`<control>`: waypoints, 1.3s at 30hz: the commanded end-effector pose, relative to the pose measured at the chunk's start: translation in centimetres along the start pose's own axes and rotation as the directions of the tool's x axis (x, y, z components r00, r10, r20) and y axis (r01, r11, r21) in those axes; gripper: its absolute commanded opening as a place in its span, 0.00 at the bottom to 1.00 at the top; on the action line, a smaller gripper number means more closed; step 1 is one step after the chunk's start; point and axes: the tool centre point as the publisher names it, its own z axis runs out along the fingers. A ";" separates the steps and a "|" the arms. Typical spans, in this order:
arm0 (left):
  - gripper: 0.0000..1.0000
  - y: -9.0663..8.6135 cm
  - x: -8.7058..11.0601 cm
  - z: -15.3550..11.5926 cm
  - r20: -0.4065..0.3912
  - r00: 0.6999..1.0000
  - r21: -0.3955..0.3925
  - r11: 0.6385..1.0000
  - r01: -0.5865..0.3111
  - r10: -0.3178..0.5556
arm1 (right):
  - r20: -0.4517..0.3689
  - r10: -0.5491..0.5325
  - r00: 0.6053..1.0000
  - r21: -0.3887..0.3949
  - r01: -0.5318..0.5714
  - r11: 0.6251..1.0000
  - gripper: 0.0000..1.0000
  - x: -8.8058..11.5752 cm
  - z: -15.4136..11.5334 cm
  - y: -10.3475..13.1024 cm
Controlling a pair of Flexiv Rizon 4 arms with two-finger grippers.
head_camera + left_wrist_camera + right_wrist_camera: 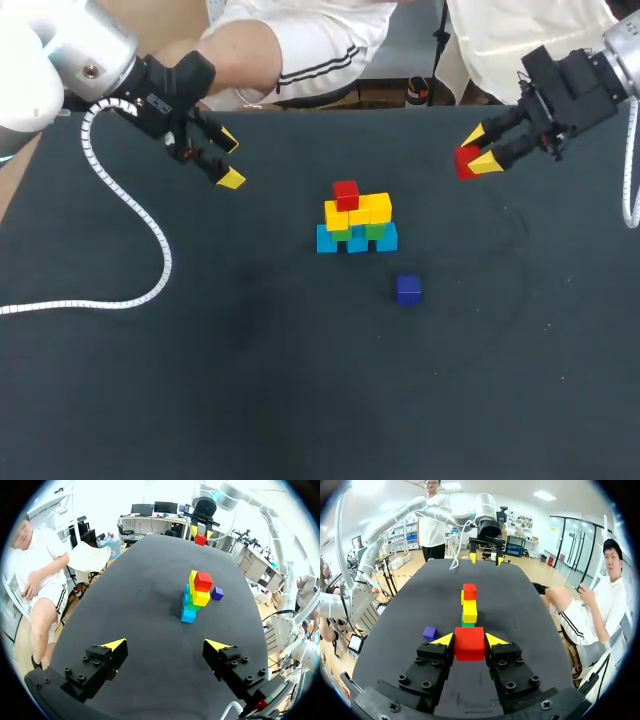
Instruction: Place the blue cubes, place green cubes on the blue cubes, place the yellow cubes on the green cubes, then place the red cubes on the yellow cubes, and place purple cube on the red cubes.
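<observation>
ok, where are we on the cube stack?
Done: blue cubes, green cubes and yellow cubes look stacked, with one red cube on the yellows.
In hand: the right gripper has its fingers shut on a second red cube, off to the stack's side.
Left: place that red, then the purple cube, now on the table. The left gripper is open and empty.
</observation>
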 end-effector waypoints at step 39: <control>1.00 0.0 0.1 0.0 0.002 1.000 -0.001 1.000 -0.003 0.003 | 0.031 0.047 0.998 -0.008 -0.047 0.999 0.00 -5.8 4.8 3.1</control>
